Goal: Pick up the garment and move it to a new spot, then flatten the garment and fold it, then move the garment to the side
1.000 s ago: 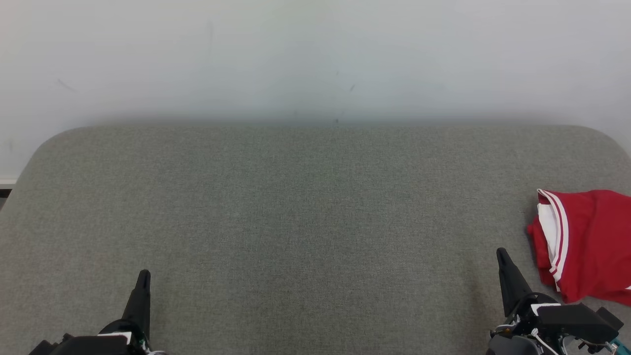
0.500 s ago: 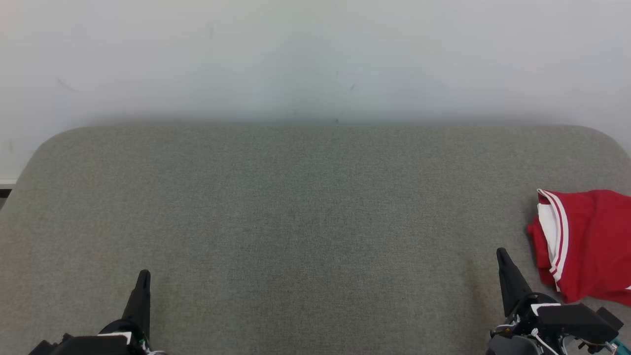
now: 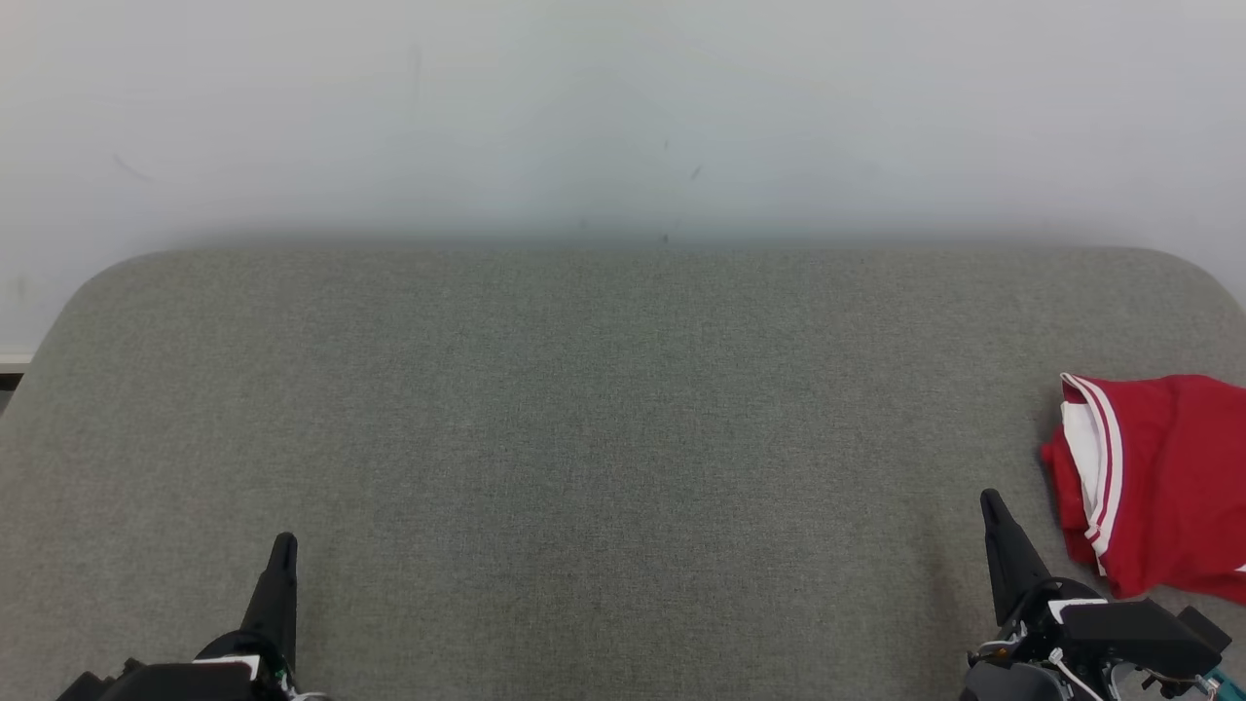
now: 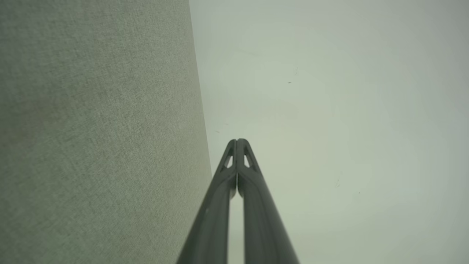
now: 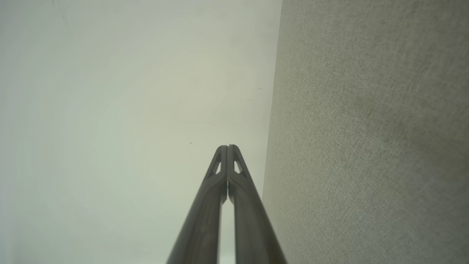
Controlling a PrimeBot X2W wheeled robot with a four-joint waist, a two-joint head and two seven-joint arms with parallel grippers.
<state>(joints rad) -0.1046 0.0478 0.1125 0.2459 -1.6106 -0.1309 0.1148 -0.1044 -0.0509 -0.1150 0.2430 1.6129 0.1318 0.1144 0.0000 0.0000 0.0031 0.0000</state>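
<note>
While both arms sit low at the near edge of the grey fabric-covered table, the garment, red with white striped trim, lies bunched at the table's right edge. It is about midway between the near and far right corners, and part of it runs out of the head view.

From the right gripper the garment lies to the right and a little toward the far edge. It is near the fingertips but apart from them, with a strip of bare table between. Its visible part runs longer from near edge to far edge than across, though its full extent cannot be told. The white-trimmed edge faces the table's middle.

The left gripper stands toward the near left corner, well apart from the garment, so the right arm is much the nearer.

Pose: each gripper points its fingers toward the far edge and the pale wall beyond. Each wrist view shows the two fingers pressed together at the tips, holding nothing.

Judgement: a garment lying at the side fits either one waiting to be carried to a new spot or one folded and set aside, and its loose folds do not settle which. Were it to be taken up, the bearing that counts is rightward from the right fingertips.
</note>
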